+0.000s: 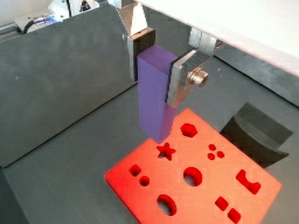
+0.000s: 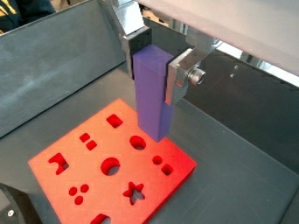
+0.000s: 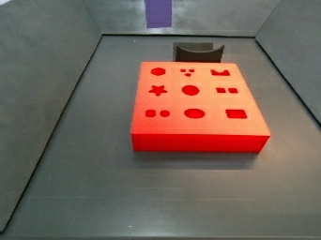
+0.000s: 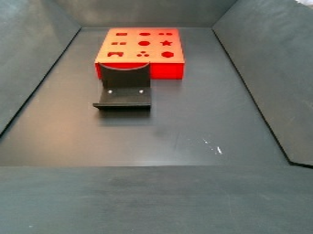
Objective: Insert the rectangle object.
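My gripper [image 1: 158, 70] is shut on the rectangle object [image 1: 155, 105], a long purple-blue bar held upright by its upper end between the silver fingers [image 1: 184, 77]. Both wrist views show this grip [image 2: 156, 70]. The bar [image 2: 153, 101] hangs above the red box [image 2: 111, 166], over its edge region. In a side view only the bar's lower end [image 3: 158, 11] shows at the top edge, high above and behind the red box [image 3: 207, 103]. The box's top face has several shaped holes, among them a rectangular one [image 3: 236, 114].
A dark grey curved block [image 3: 197, 49] stands right behind the red box; it also shows in the wrist views [image 1: 260, 131] and in a side view [image 4: 124, 94] in front of the box [image 4: 141, 66]. Grey walls enclose the dark floor.
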